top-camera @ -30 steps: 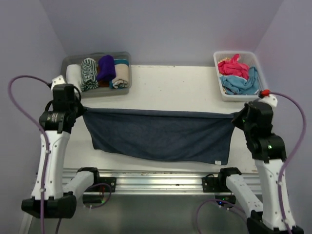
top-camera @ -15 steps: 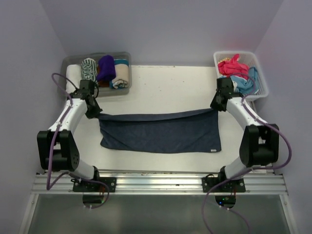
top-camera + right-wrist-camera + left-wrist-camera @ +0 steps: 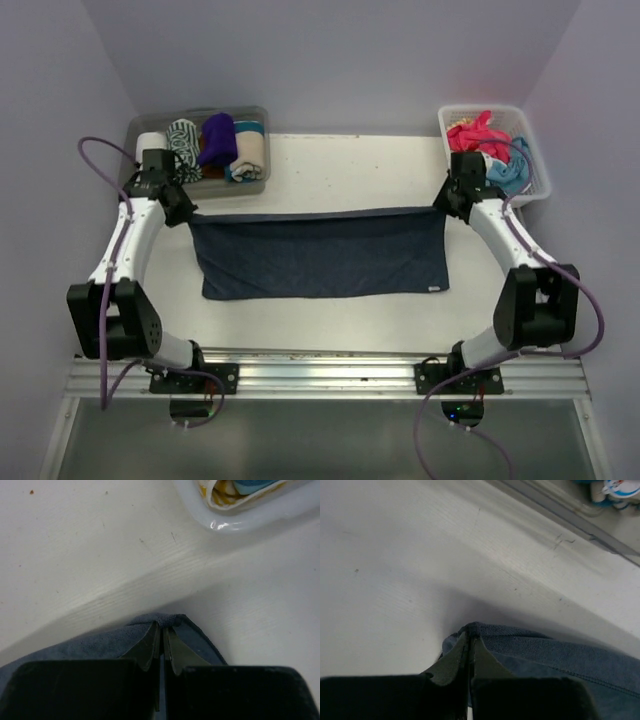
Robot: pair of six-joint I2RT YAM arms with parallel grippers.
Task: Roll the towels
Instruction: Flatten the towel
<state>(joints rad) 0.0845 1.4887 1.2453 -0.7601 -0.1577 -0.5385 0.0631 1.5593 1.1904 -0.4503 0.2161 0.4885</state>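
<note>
Left fingers (image 3: 451, 664): pressed together on the far left corner of the navy towel (image 3: 320, 255); the cloth comes out between their tips.
Right fingers (image 3: 144, 652): closed in the same way on the far right corner of this towel.
Left gripper (image 3: 186, 213): low over the table (image 3: 340, 165), just in front of the clear tub (image 3: 258, 186).
Right gripper (image 3: 442, 208): low over the table, near the white basket (image 3: 444, 122).
Navy towel: it is held up by its far corners over the middle of the table, long side from left to right. Its far edge runs straight between the two grippers. A small white label shows at the near right corner.
Clear tub: it stands at the far left corner of the table. Inside, rolled towels lie side by side: white towel (image 3: 150, 148), green-patterned towel (image 3: 183, 150), purple towel (image 3: 217, 138), cream-and-teal towel (image 3: 248, 150).
White basket: it stands at the far right corner. It holds a pink towel (image 3: 475, 135) and a light blue towel (image 3: 510, 172), both loose and not rolled.
</note>
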